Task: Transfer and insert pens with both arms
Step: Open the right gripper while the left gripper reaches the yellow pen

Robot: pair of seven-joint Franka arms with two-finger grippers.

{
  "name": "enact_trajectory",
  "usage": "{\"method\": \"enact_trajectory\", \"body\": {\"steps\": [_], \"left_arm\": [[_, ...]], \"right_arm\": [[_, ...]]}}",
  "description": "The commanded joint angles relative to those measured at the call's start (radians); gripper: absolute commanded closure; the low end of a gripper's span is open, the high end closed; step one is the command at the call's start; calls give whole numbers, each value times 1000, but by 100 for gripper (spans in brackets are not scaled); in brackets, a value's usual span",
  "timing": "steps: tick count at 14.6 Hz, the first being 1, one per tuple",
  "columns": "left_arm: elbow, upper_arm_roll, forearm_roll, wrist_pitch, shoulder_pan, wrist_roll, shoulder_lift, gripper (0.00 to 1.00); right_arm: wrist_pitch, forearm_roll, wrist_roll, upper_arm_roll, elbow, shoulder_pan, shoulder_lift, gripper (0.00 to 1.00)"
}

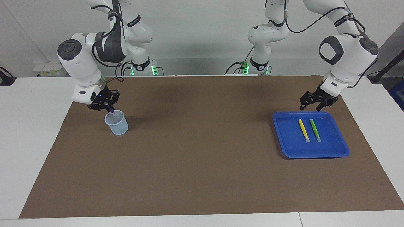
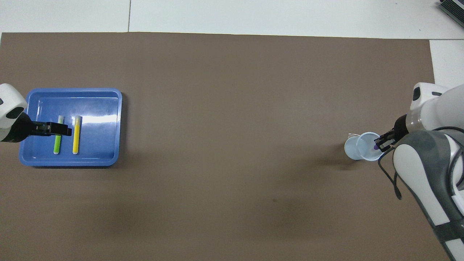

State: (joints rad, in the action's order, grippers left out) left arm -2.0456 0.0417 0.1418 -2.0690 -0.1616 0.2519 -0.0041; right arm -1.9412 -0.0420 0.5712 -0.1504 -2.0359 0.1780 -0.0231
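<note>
A white worktop (image 1: 31,132) carries a wide brown mat (image 1: 202,157), with a pale wall along the robots' end and green lights glowing at the two arm bases. On it there is one pale blue cup (image 1: 116,122), one blue tray (image 1: 311,135) and three pens in all. Toward the right arm's end of the worktop, the cup stands upright on the mat, and the right pincer (image 1: 107,106) hangs just over the cup's rim at the side nearer the robots. Its fingertips are pressed together on the purple pen (image 1: 111,110), whose lower end points down into the mouth of the cup; in the overhead view the purple tip (image 2: 376,147) shows just inside the rim, and whether it touches the wall of the cup cannot be told. The middle of the mat lies between cup and tray, which are well apart. Toward the left arm's end sits the tray, with the yellow pen (image 1: 304,130) and the green pen (image 1: 315,130) lying side by side in it, apart from each other, pale ends pointing away from the robots. The left pincer (image 1: 313,101) hangs over the inside of the tray, its fingers spread and holding nothing.
</note>
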Motion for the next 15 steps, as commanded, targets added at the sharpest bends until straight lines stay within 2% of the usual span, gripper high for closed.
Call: {"method": "enact_trajectory", "body": {"steps": [1,5,6,7,9,11,15], "left_arm": [[-42,7,-19,-106,-12,12,25,16],[-39,7,-19,-195,-18,17,96,18],[-34,7,-21,-216,-18,21,120,18],[-34,7,-37,-235,-19,24,131,18],[-30,7,-76,-264,-21,29,162,18],[-30,7,-77,-312,-29,29,196,18],[-30,7,-77,-378,-32,30,248,20]], "right_arm": [[-97,-22,10,-17,-96,18,-38,100],[-166,-22,6,-17,-170,57,-35,98],[-163,-21,0,-17,-173,58,-35,88],[-163,-21,-14,-17,-178,58,-37,70],[-156,-21,-30,-17,-178,58,-37,47],[-144,-21,-27,-18,-172,58,-37,40],[-23,-3,-28,-20,-80,43,-37,40]]}}
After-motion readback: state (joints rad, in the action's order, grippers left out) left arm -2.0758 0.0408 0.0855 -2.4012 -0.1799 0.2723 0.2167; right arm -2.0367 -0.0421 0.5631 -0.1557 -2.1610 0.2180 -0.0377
